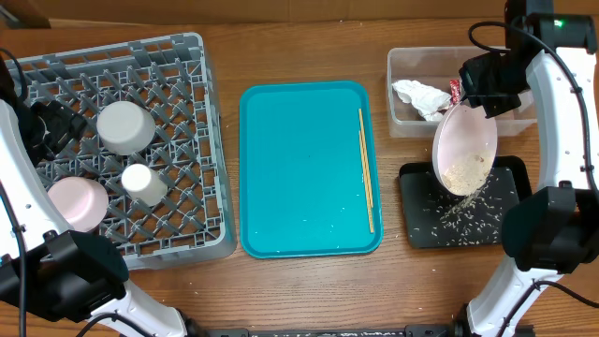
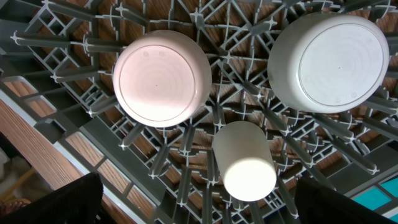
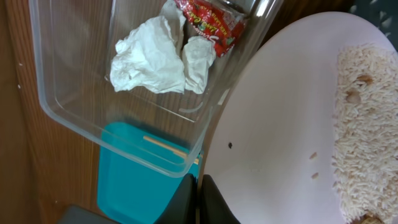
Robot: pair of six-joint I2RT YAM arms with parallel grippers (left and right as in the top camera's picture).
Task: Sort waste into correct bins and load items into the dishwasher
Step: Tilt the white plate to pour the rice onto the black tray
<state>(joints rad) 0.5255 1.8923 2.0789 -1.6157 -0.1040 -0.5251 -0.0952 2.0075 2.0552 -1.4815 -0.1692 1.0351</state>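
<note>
Three dishes stand bottom-up in the grey dish rack (image 1: 187, 103), which fills the left side of the counter (image 1: 299, 290). Nearest is a whitish-pink bowl (image 1: 78, 203), a small white cup (image 1: 143, 183) is beyond it, and a grey-white bowl (image 1: 125, 127) is farthest. The left gripper (image 2: 199, 205) hangs over these dishes with its fingers spread wide and nothing between them.

Toward the near right corner, a shallow black tray (image 1: 416, 234) lies flat with loose rice grains (image 1: 473, 220) scattered over it. Mid-counter, a teal serving tray (image 1: 299, 168) lies between the rack and the black tray. A pair of thin wooden chopsticks (image 1: 366, 168) lies on it along its right side, running near to far.

Above the far edge of the black tray, a round whitish-pink plate (image 1: 465, 140) is steeply tilted. Its low rim is over the tray and a heap of rice (image 3: 367, 124) sits in its lower part. The right gripper (image 3: 198, 196) is clamped on the plate's upper rim, just beside the near wall of the tub.

At the far right corner stands a clear rectangular plastic tub (image 1: 402, 117). Inside it lies a crumpled white paper napkin (image 1: 419, 96), with a small red foil wrapper (image 3: 208, 22) touching its right side.
</note>
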